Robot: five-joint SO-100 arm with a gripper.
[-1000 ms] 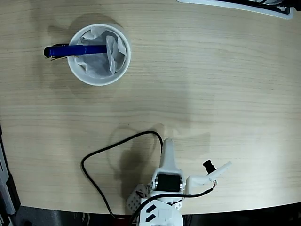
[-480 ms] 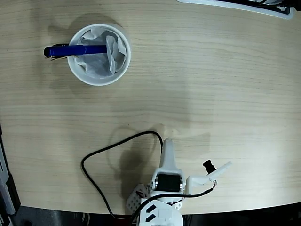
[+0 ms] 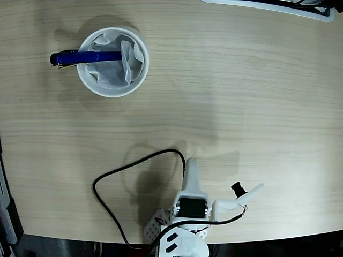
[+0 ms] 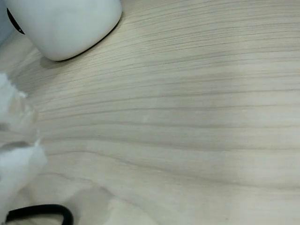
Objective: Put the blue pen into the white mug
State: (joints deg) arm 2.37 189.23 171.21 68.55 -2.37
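The white mug [image 3: 112, 61] stands at the table's upper left in the fixed view, lined with crumpled tissue. The blue pen [image 3: 80, 57] lies tilted in it: one end rests inside, the dark clip end sticks out past the left rim. My gripper [image 3: 190, 163] is folded back over the arm's base at the bottom edge, far from the mug, its fingers together and holding nothing. In the wrist view the mug's [image 4: 63, 23] lower wall shows top left, and blurred white fingers [image 4: 16, 159] show at the left edge. The pen is out of that view.
A black cable [image 3: 115, 174] loops on the table left of the arm base [image 3: 185, 241]. A white-edged flat object [image 3: 278, 6] lies along the top right edge. A dark strip [image 3: 5, 209] borders the table's lower left.
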